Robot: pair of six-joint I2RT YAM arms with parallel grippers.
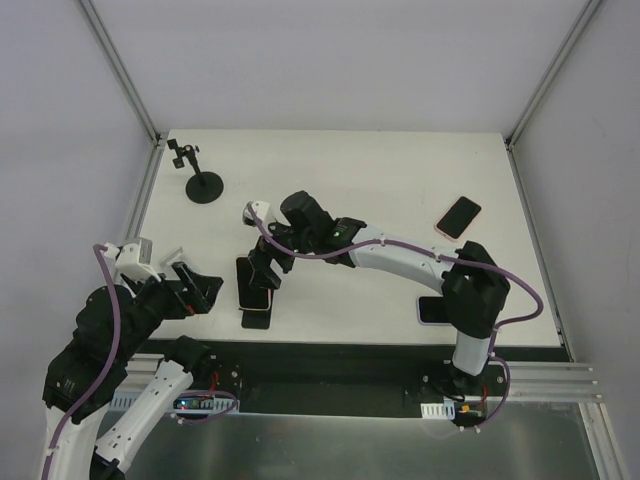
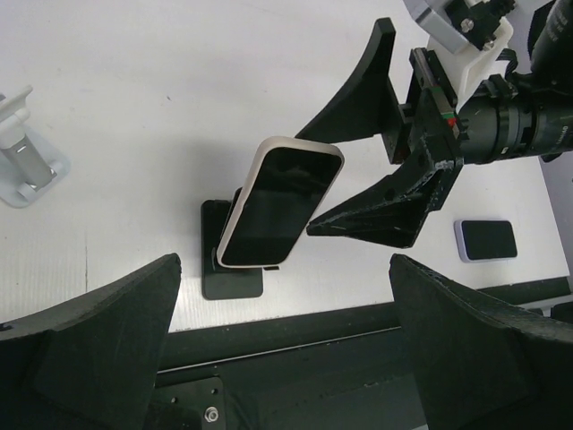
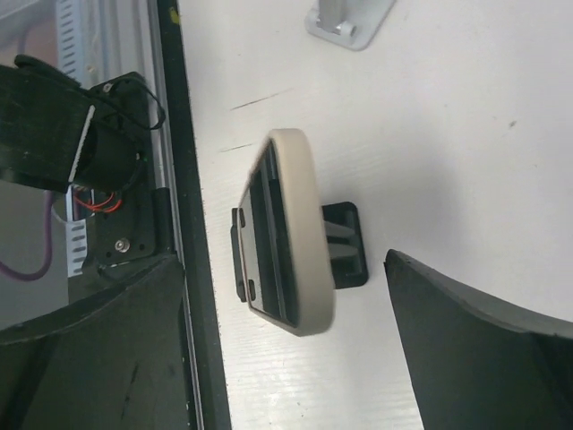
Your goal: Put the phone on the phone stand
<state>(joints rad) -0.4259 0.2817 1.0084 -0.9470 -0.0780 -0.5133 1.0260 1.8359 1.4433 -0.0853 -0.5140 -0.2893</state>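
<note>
Top view: the right arm reaches across the white table (image 1: 400, 180) to its near-left part. The right gripper (image 1: 262, 268) hangs over the phone (image 1: 254, 290), fingers apart. The phone sits on the black phone stand (image 1: 256, 319), close to the table's near edge. The left gripper (image 1: 195, 290) is just left of it, off the phone, and also spread. A pink phone (image 1: 458, 217) lies flat far right. A pale-cased phone (image 1: 430, 311) lies by the right arm's base, partly hidden. A black round-base stand (image 1: 205, 185) is in the far-left corner.

Left wrist view: the phone has a cream case and a dark screen, and leans tilted on the stand, its lower end at the stand's base. The right gripper's two black fingers (image 2: 358, 98) are wide apart at the phone's upper right side. The lower one ends right beside the phone's edge; cannot tell if it touches. The left gripper's own fingers (image 2: 98, 340) are wide apart at the frame's bottom corners, holding nothing. A white holder (image 2: 22, 148) stands at the left edge.

Right wrist view: the phone is seen edge-on, propped on the stand, with the stand's foot on the table just behind it. The right gripper's fingers (image 3: 483, 349) sit on either side with clear gaps, so nothing is clamped.
</note>
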